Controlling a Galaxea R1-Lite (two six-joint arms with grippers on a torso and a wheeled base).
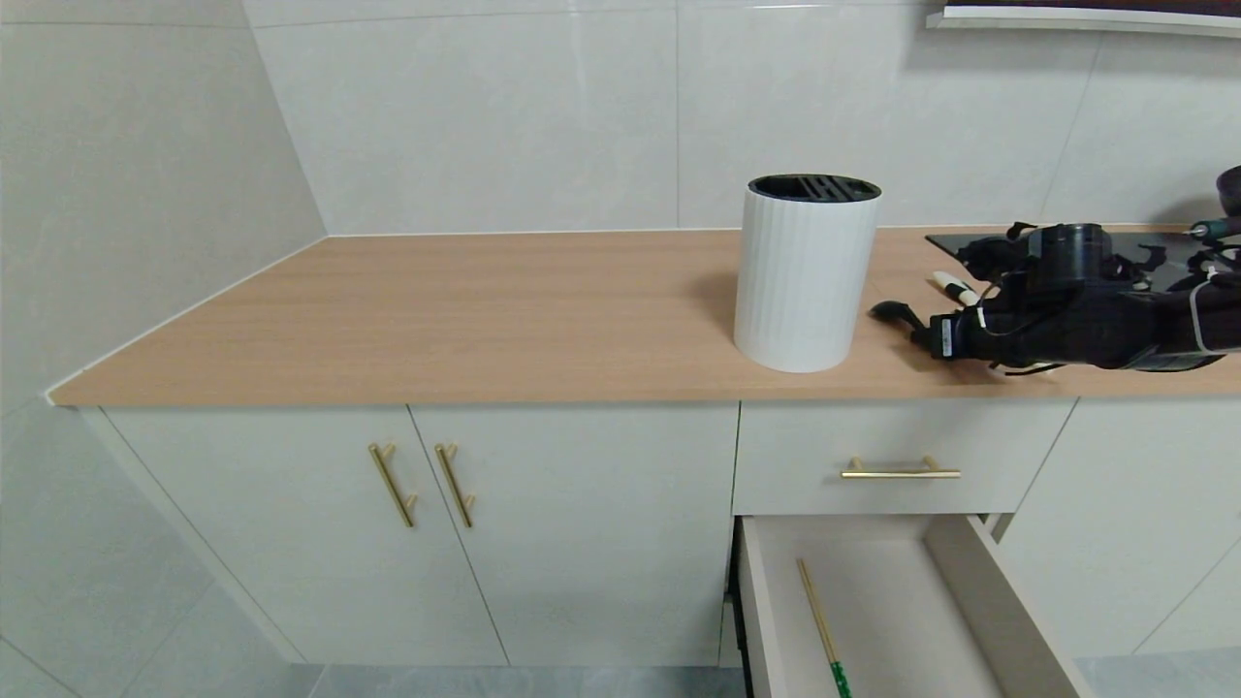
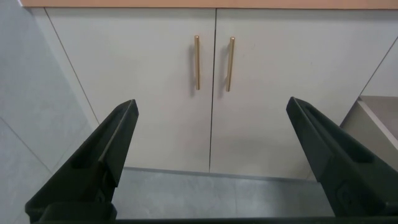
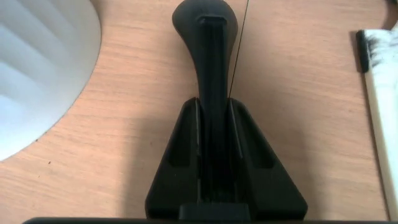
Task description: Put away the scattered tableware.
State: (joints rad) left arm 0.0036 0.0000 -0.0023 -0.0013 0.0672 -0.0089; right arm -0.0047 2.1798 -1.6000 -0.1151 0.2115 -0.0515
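On the wooden counter (image 1: 485, 310) stands a white ribbed utensil holder (image 1: 805, 276) with a black slotted top. Just right of it my right gripper (image 1: 936, 334) lies low on the counter, shut on a black utensil (image 1: 890, 311) whose rounded end points toward the holder. In the right wrist view the fingers clamp the black utensil (image 3: 205, 25) along its handle at the right gripper (image 3: 213, 106), with the holder (image 3: 37, 68) close by. A white-handled utensil (image 1: 955, 288) (image 3: 379, 93) lies on the counter beside it. My left gripper (image 2: 211, 109) hangs open and empty, low in front of the cabinet doors (image 2: 211, 143).
Below the counter at the right, an open drawer (image 1: 970, 582) holds a single green-tipped chopstick (image 1: 819, 620). Above it is a shut drawer with a gold handle (image 1: 900, 472). A black cooktop (image 1: 945, 240) lies at the counter's far right. The left half of the counter is bare.
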